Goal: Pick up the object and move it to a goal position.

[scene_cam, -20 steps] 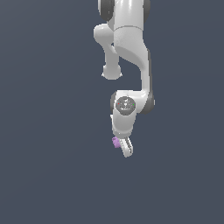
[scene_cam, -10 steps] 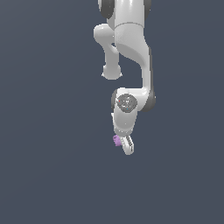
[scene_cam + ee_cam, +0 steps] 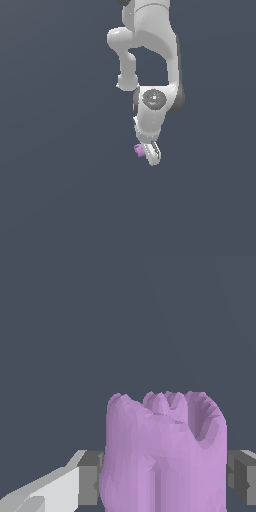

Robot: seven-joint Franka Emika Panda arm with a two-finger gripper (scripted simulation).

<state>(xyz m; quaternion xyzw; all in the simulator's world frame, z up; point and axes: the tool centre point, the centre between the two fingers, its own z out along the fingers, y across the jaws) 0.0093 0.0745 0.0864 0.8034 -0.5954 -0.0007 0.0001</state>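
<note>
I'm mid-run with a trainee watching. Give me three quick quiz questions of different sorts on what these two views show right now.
1. True or false: the purple block sits between the two fingers of the end effector.
2. Multiple choice: in the exterior view, the block shows on which side of the end effector? A) the exterior view's left B) the exterior view's right C) hidden entirely
3. Fill in: the top of the block in the wrist view looks ____ rather than flat.

Key: 1 true; 2 A; 3 bumpy.
</note>
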